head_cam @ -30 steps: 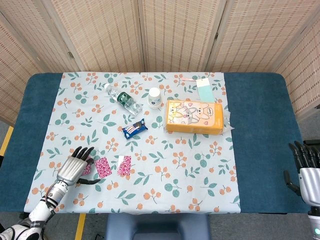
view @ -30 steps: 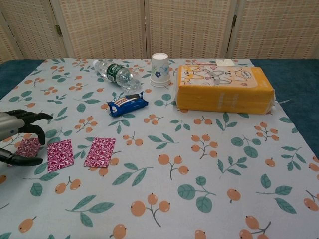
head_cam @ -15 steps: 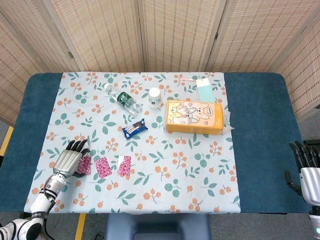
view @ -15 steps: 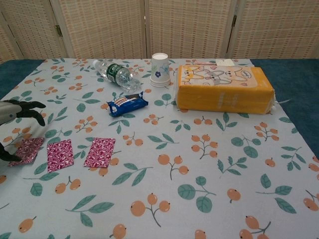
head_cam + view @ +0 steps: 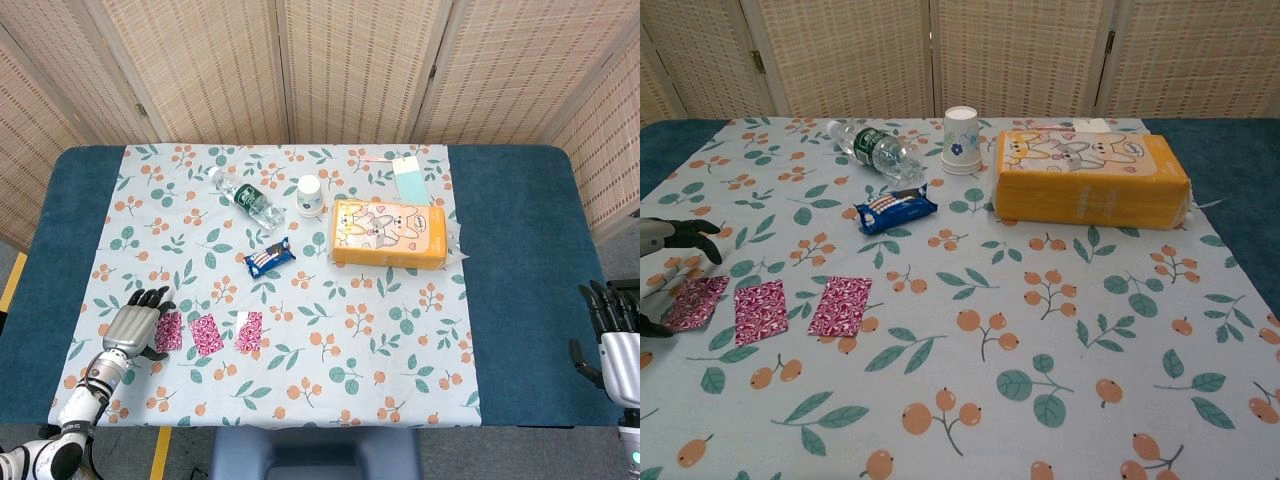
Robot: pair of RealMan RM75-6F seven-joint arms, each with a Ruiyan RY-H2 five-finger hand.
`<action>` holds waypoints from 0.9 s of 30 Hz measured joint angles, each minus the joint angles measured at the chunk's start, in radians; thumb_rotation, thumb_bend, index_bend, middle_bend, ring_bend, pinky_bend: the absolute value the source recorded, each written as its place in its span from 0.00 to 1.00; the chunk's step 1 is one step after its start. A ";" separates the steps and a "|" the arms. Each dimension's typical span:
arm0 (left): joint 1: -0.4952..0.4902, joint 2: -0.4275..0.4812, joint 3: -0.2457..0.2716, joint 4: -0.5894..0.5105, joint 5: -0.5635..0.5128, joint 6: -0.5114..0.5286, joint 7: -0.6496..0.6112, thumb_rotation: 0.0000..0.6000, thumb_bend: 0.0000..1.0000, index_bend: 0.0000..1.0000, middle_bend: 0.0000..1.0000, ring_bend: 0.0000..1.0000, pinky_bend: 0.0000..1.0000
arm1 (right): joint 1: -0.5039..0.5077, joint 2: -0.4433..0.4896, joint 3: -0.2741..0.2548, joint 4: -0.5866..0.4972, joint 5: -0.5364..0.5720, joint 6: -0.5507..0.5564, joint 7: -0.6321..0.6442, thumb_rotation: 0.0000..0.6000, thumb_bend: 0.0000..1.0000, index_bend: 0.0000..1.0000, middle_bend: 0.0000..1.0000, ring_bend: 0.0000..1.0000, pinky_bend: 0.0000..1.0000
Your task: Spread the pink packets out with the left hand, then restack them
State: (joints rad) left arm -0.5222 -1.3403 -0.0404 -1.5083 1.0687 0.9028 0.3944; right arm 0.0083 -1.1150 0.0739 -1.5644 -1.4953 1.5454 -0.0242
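Floral-clothed bench (image 5: 400,360): three pink packets (image 5: 762,311) spread. Left hand (image 5: 132,324) beside them, fingers spread, empty. Risk: thin packets slipping during restacking.

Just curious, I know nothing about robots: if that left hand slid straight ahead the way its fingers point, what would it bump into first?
Probably nothing soon. The left hand points up-table, past the pink packets beside it; bare tablecloth shows ahead, then the clear plastic bottle.
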 measured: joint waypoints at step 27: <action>-0.034 -0.019 0.007 0.001 -0.117 -0.005 0.034 0.95 0.12 0.23 0.00 0.00 0.00 | 0.004 -0.003 0.000 0.019 0.009 -0.012 0.020 1.00 0.48 0.00 0.07 0.00 0.00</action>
State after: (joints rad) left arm -0.5560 -1.3596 -0.0333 -1.5070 0.9521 0.8976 0.4279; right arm 0.0119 -1.1181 0.0742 -1.5451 -1.4867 1.5335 -0.0039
